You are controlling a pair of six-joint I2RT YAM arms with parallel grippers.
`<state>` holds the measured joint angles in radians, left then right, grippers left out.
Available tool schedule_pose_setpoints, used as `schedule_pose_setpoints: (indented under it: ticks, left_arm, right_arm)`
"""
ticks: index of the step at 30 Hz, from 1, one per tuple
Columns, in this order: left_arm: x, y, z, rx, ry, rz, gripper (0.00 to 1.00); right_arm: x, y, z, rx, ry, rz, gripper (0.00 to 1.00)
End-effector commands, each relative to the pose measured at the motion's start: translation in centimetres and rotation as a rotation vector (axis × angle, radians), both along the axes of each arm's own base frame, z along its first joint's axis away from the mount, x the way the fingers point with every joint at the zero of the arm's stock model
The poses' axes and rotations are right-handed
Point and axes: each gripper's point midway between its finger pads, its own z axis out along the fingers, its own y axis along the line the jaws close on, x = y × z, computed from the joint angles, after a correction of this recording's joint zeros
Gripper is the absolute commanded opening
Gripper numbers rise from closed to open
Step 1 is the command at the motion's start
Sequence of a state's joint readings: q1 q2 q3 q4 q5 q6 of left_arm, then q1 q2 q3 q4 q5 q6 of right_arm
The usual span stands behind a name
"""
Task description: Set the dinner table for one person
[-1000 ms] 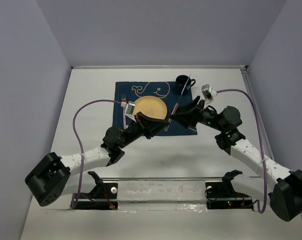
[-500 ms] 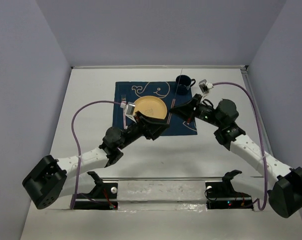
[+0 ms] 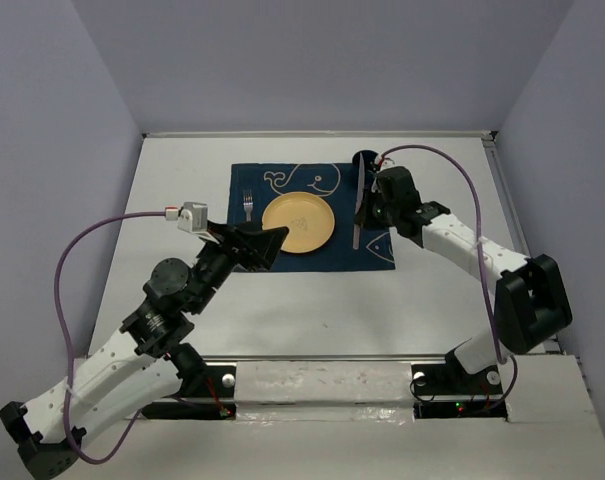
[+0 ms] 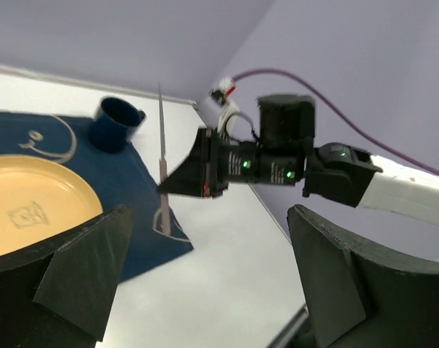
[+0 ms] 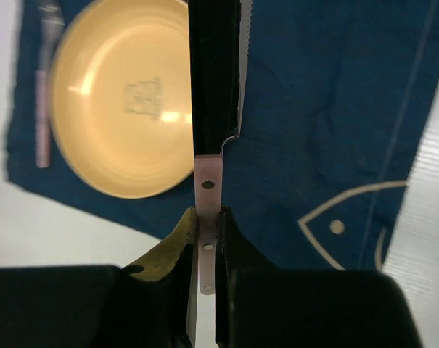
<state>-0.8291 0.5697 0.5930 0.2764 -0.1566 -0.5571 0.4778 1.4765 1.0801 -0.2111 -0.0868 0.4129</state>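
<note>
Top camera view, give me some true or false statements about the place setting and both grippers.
1. The right gripper is shut on the knife. True.
2. The fork lies to the right of the plate. False: it lies to the left of it, on the blue cloth.
3. The left gripper is open and holds nothing. True.
4. The mug stands on the plate. False: it stands at the cloth's far right corner, apart from the plate.
</note>
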Motion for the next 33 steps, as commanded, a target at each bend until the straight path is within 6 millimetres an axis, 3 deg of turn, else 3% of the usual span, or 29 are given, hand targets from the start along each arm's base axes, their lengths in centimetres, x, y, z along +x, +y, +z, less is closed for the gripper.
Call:
schedule_pose_setpoints:
  ticks: [1, 2, 4, 9, 20, 29, 33]
  left_arm:
    - [-0.2, 2.9, 1.4, 0.232, -0.060, 0.087, 0.99]
    - [-0.2, 3.1, 1.8, 0.268, -0.096, 0.091, 0.99]
    - [-0.2, 3.6, 1.7, 0.313, -0.090, 0.106, 0.99]
    - [0.1, 4.5, 1.2, 0.389, -0.119, 0.143, 0.99]
    - [0.3, 4.7, -0.7, 0.453, -0.136, 0.151, 0.99]
    - [0.2, 4.6, -1.1, 0.452, -0.137, 0.139, 0.99]
    - [0.1, 4.6, -1.0, 0.450, -0.142, 0.137, 0.99]
  right_arm:
    - [2.2, -3.2, -1.3, -0.198, 0.043, -0.135, 0.00]
    - [2.7, -2.9, -1.2, -0.198, 0.045, -0.134, 0.00]
    - [2.9, -2.8, -2.9, -0.226, 0.094, -0.130, 0.00]
    - [3.2, -2.4, -5.1, -0.260, 0.157, -0.105, 0.00]
    - [4.3, 0.0, -7.3, -0.269, 0.228, -0.047, 0.00]
    - [5.7, 0.8, -8.8, -0.294, 0.277, -0.043, 0.00]
    - [5.6, 0.8, -10.4, -0.314, 0.316, -0.043, 0.00]
